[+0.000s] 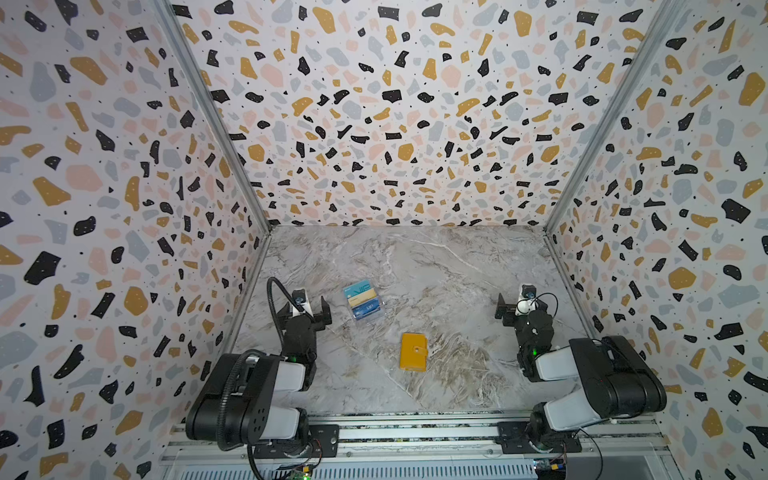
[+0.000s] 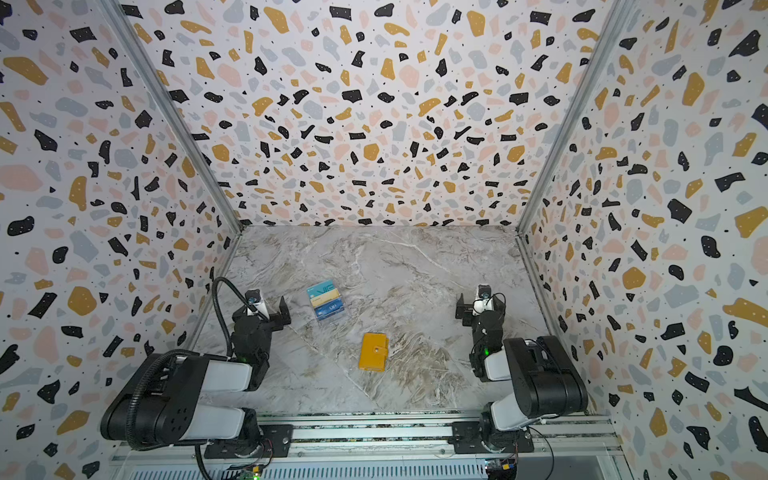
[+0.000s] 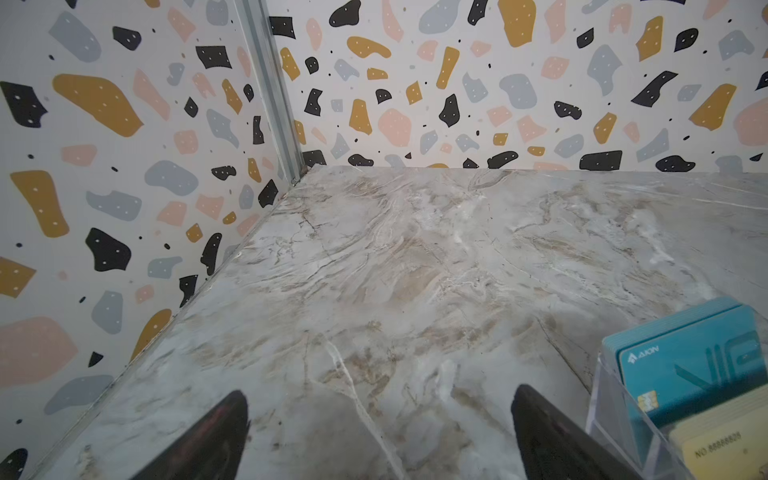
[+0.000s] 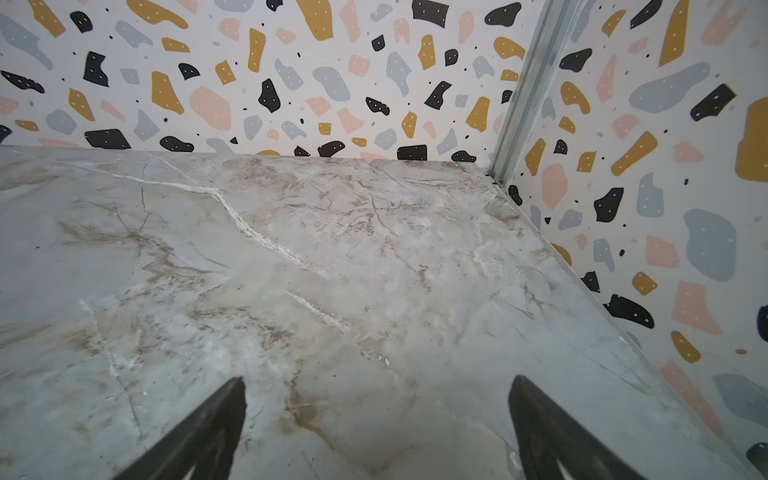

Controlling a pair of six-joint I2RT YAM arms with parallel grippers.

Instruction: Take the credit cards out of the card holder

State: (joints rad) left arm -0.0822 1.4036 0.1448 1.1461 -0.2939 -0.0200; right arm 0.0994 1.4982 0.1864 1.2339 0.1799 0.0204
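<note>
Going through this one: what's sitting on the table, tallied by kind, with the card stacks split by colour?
clear card holder: 1
teal card stack: 1
beige-gold card stack: 1
dark blue card stack: 1
yellow wallet: 1
Total: 5 (the cards within each stack are too small to count)

Bare tabletop [image 1: 436, 270] rings the clear card holder [image 1: 371, 319]; a yellow wallet [image 1: 413, 351] lies nearby.
</note>
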